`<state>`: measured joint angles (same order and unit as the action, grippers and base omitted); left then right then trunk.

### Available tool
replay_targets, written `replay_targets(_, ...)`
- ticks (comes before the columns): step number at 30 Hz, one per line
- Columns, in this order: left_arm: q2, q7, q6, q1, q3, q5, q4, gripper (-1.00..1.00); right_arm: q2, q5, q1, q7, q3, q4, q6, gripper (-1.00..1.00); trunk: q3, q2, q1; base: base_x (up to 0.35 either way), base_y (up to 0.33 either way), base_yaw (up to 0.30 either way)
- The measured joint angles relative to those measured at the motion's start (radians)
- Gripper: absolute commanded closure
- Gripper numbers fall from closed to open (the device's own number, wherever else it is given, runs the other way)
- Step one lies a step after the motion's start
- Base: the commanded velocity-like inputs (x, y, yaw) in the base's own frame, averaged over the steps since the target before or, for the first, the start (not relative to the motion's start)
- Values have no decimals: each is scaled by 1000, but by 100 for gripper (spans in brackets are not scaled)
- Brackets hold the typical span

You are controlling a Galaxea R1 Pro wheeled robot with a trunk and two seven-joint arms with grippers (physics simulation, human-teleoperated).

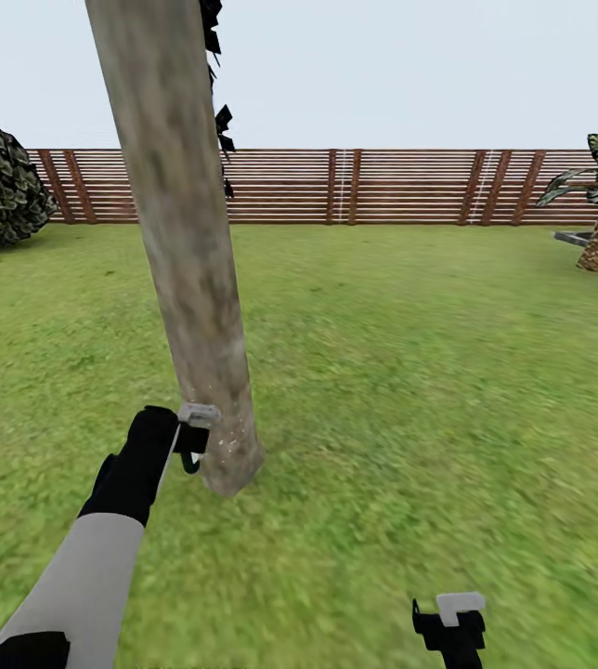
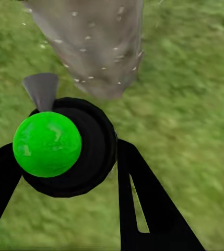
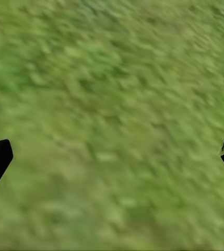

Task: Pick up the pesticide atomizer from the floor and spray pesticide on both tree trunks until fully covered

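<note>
The left gripper [image 1: 194, 437] is held low beside the base of the tree trunk [image 1: 188, 269], just short of touching it in the head view. In the left wrist view the pesticide atomizer [image 2: 65, 146] is clamped between the black fingers [image 2: 143, 204]: a round black body with a bright green ball on top and a small grey nozzle [image 2: 41, 89] aimed at the trunk foot [image 2: 93, 47]. Pale specks are seen on the bark there, judged to be spray droplets.

Key relation: the trunk lies straight ahead of the nozzle, its long axis running up and slightly tilted, so coverage is judged to require sweeping the left arm up along that axis. The left arm is clearly the nearer one.

The right gripper [image 1: 455, 624] is held spread, nothing between its fingertips, over bare grass [image 3: 112, 125], well apart from the trunk.

Hidden or unclear: the trunk's far side, its crown (cut off at the frame top), the second tree. How much bark is covered cannot be told.
</note>
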<state>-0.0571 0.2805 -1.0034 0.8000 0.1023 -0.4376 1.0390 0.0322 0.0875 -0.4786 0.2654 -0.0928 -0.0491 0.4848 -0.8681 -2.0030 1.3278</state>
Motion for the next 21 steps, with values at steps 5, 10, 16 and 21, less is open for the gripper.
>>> replay_targets(5,3,-7,3,-7,-2,-2,32,100,3,2,0,0,1,0,0,-100,0,0,0,71,-230,6)
replay_targets(10,3,-11,2,-7,-2,-5,33,100,2,2,0,0,1,0,0,-100,0,0,0,82,-263,0)
replay_targets(16,9,-15,3,-11,1,-9,31,100,2,2,0,0,1,0,0,-100,0,0,0,41,-269,0)
replay_targets(21,23,-23,3,-40,1,-9,28,100,2,2,0,0,0,0,0,-100,0,0,0,1,-274,18)
